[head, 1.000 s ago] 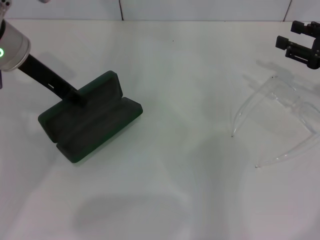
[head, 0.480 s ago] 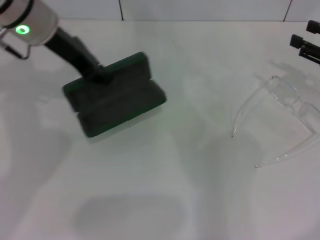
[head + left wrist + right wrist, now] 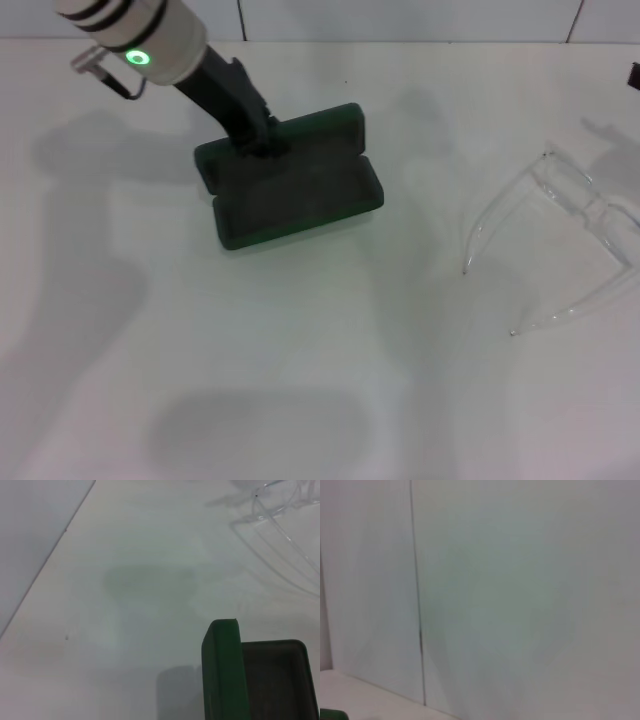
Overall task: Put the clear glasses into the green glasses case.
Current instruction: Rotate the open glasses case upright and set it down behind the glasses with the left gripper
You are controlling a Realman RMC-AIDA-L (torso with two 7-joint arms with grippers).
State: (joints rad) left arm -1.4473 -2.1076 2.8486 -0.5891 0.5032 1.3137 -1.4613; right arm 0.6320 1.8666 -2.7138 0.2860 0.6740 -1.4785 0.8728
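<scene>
The green glasses case (image 3: 290,195) lies open left of centre, lid toward the back and dark lining facing up. My left gripper (image 3: 262,142) is shut on its rear left rim. In the left wrist view the case's green lid edge (image 3: 222,672) and lined inside fill the near corner. The clear glasses (image 3: 580,205) rest on the table at the right with temples spread toward me, well apart from the case. They also show far off as the glasses (image 3: 258,497) in the left wrist view. Only a dark sliver of my right gripper (image 3: 635,74) shows at the right edge.
The white table (image 3: 330,380) has a tiled wall (image 3: 400,18) behind it. The right wrist view faces the white wall (image 3: 520,590) with one vertical seam, and a green speck of the case (image 3: 330,714) at the corner.
My left gripper has carried the green case to the right and toward the back, turning it squarer to me. The right gripper has withdrawn almost out of the right edge. The glasses have not moved.
</scene>
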